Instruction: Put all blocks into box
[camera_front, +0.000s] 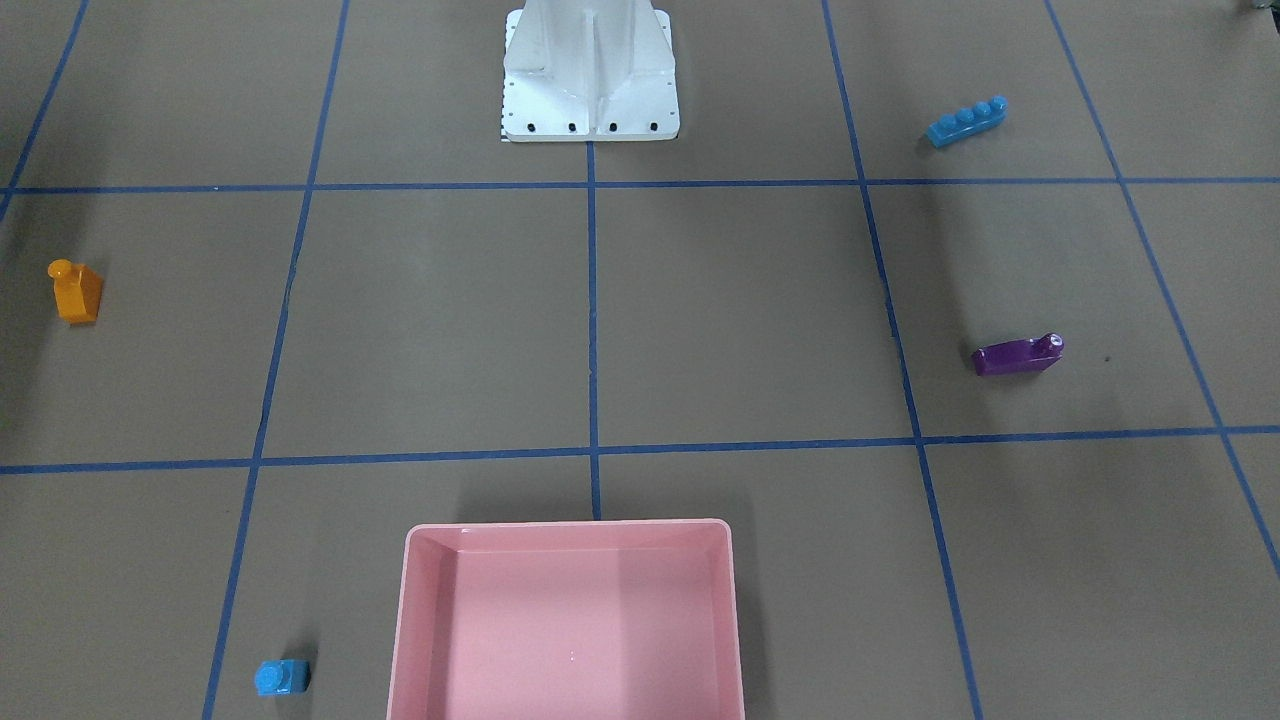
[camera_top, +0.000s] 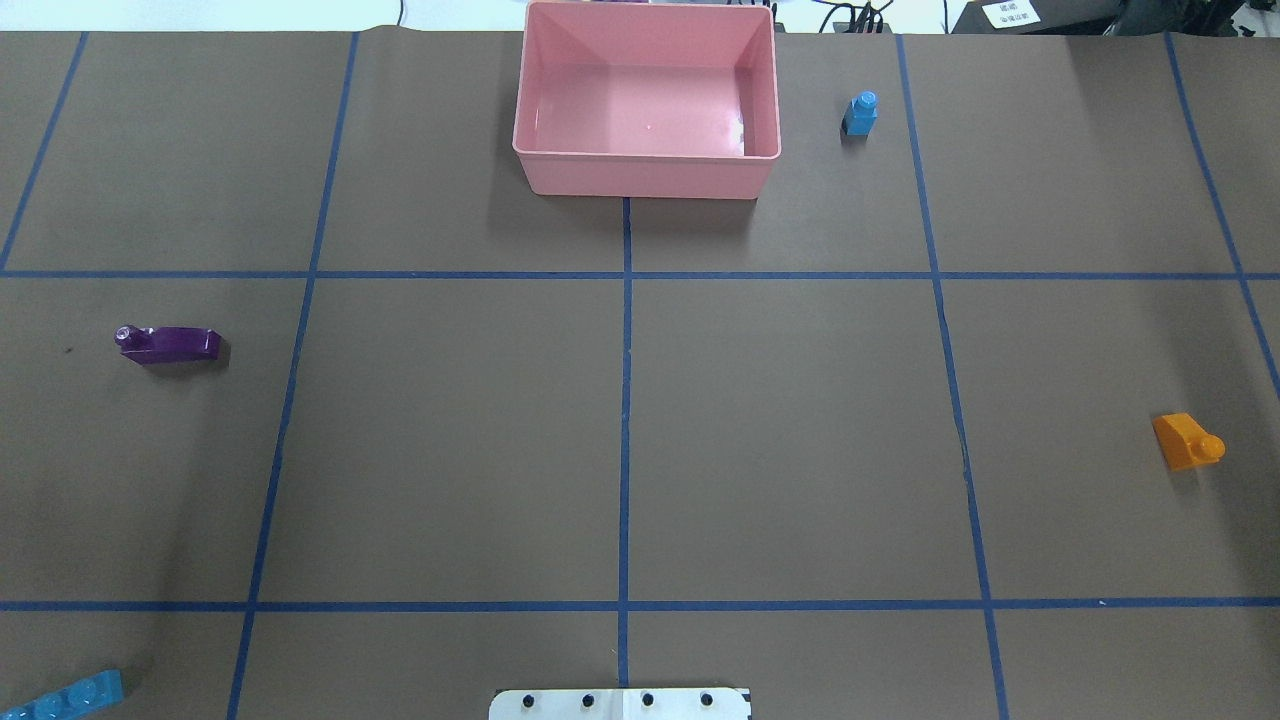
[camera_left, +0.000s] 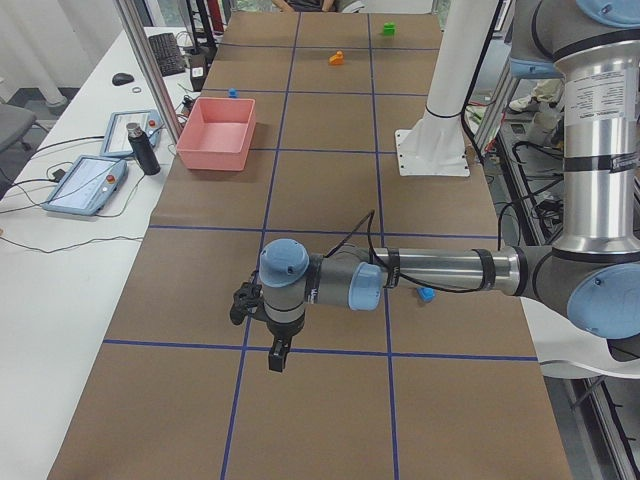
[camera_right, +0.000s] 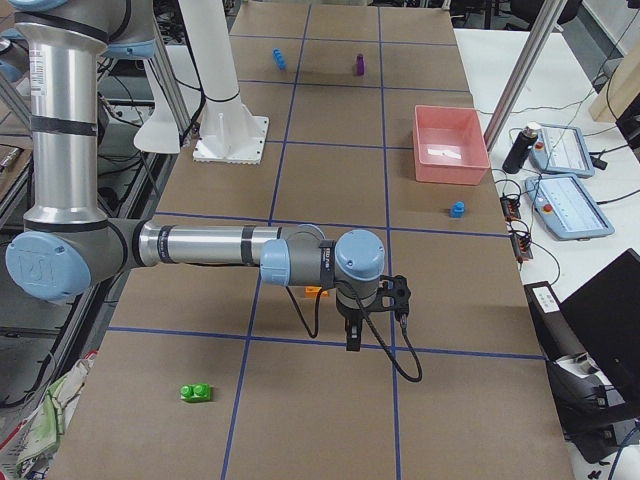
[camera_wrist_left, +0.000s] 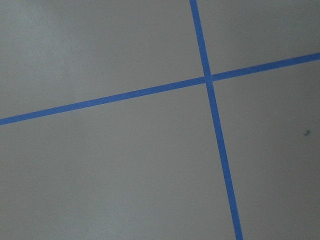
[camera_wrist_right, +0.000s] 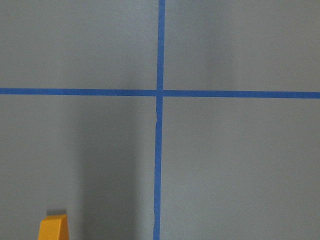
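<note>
The empty pink box (camera_top: 645, 182) stands at the table's far edge, but at the near edge in the front view (camera_front: 566, 524). The small light-blue brick (camera_top: 861, 112) is just right of it. The orange sloped brick (camera_top: 1187, 441) lies far right and shows in the right wrist view (camera_wrist_right: 52, 227). The purple sloped brick (camera_top: 168, 343) lies far left, the long light-blue brick (camera_top: 65, 697) near left. The green brick (camera_right: 195, 392) lies beyond the right end. The left gripper (camera_left: 275, 355) and right gripper (camera_right: 352, 335) point down over bare table; I cannot tell whether they are open.
The white base plate (camera_top: 620, 705) stands at the table's near middle. Blue tape lines grid the brown table. A white side bench with tablets (camera_left: 85, 185) and a black bottle (camera_left: 140, 148) runs behind the box.
</note>
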